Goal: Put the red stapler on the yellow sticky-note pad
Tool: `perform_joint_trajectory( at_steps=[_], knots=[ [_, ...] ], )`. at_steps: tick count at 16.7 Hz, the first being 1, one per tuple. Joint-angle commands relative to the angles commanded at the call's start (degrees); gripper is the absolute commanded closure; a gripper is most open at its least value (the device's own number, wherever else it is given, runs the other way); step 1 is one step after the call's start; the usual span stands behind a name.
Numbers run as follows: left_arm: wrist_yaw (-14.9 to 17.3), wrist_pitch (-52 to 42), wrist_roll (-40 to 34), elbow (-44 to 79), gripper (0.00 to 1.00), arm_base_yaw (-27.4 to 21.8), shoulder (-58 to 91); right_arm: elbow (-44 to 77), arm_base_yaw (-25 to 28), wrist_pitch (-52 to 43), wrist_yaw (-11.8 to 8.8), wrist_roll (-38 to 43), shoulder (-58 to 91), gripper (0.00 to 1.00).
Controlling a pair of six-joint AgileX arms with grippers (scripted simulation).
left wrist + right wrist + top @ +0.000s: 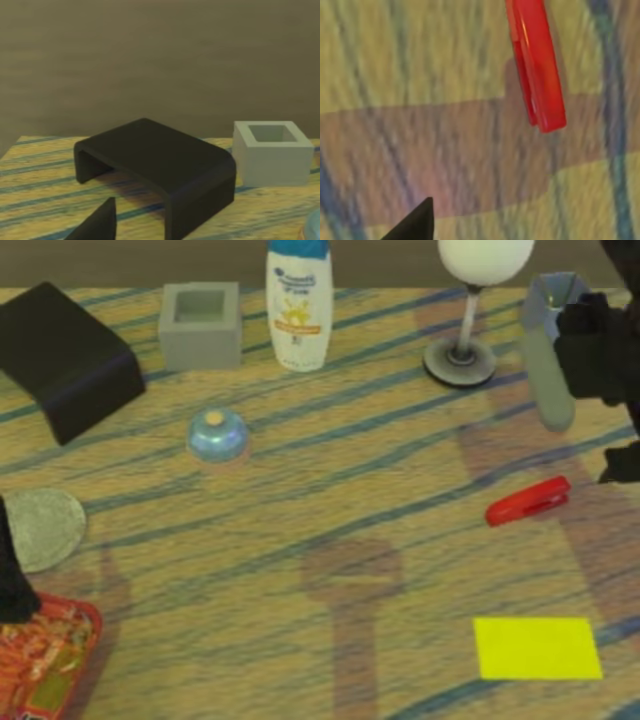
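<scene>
Glossy red stapler (pixel 528 501), rounded ends

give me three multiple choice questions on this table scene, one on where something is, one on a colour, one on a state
1. Where does the red stapler lie?
A. on the yellow sticky-note pad
B. on bare table, farther from the top view's bottom edge than the pad
C. inside the grey box

2. What colour is the bell's dome?
A. pale blue
B. red
C. black

3. What state is the stapler in?
A. gripped and lifted
B. lying on the table, ungripped
C. standing on end

Answers:
1 B, stapler and pad lie clearly apart.
2 A, the top view shows a pale blue dome.
3 B, the right tool is beside it at the right edge, not on it.
</scene>
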Motion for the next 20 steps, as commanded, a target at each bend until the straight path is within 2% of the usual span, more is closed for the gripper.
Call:
perform_joint_trajectory(
  at_steps=[5, 13, 16, 20],
  knots=[
    [0.0, 0.0, 0.0, 0.0, 0.0, 0.0, 0.0, 12.68, 1.85, -7.52, -0.03, -11.03, 13.14, 0.0],
    [0.0, 0.0, 0.0, 0.0, 0.0, 0.0, 0.0, 13.97, 1.79, -8.08, -0.04, -12.33, 14.76, 0.0],
    [0.0, 0.0, 0.0, 0.0, 0.0, 0.0, 0.0, 10.84, 2.02, -4.06, -0.02, -12.34, 15.96, 0.0],
    [0.0, 0.0, 0.0, 0.0, 0.0, 0.0, 0.0, 4.01, 2.12, 6.77, 0.0, -12.17, 19.04, 0.0]
  ],
)
